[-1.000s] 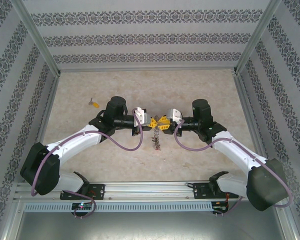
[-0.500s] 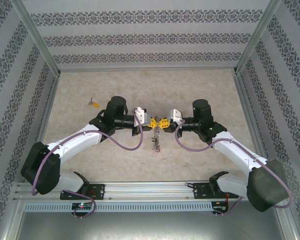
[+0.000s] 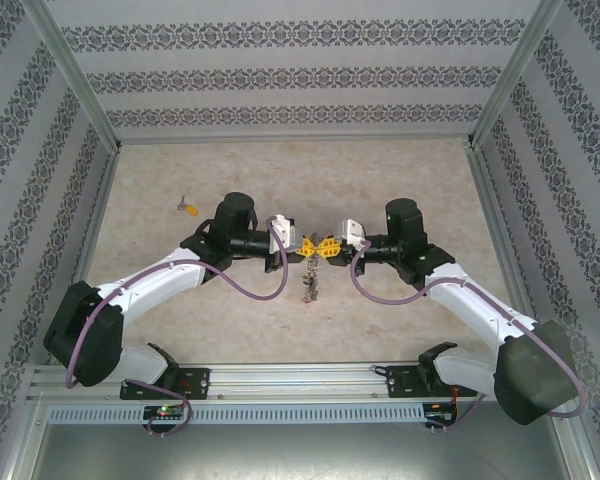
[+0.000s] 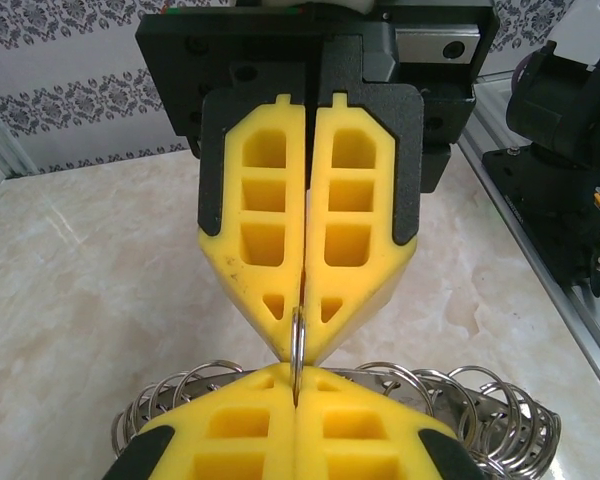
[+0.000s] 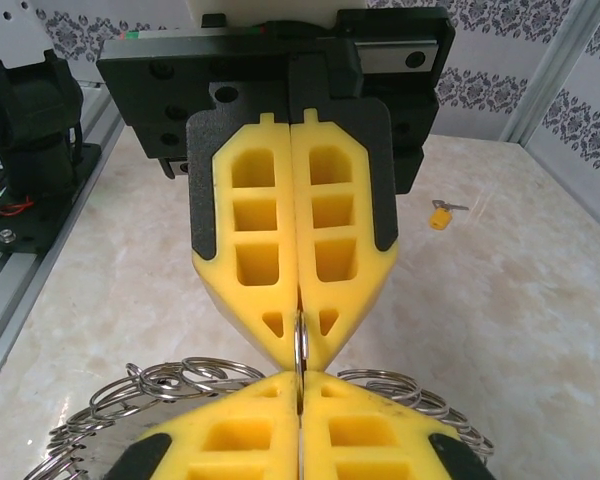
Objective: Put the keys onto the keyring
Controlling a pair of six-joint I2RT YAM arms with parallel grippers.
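Tabletop (image 3: pixel 280 170): beige marble-patterned surface, spreading from the centre out to the walls.
Back wall (image 3: pixel 300 75): at 12 o'clock, pale wallpaper with horizontal bands of dark damask ornament.
Left wall (image 3: pixel 30 150): at 9 o'clock, same striped wallpaper.
Right wall (image 3: pixel 580 150): at 3 o'clock, same striped wallpaper.
Frame posts (image 3: pixel 75 75): grey metal bars at 11 and 1 o'clock, slanting down to the table's far corners.
Aluminium rail (image 3: pixel 300 378): at 6 o'clock, along the table's near edge.
Slotted cable duct (image 3: pixel 300 412): just below the rail, parallel to it.
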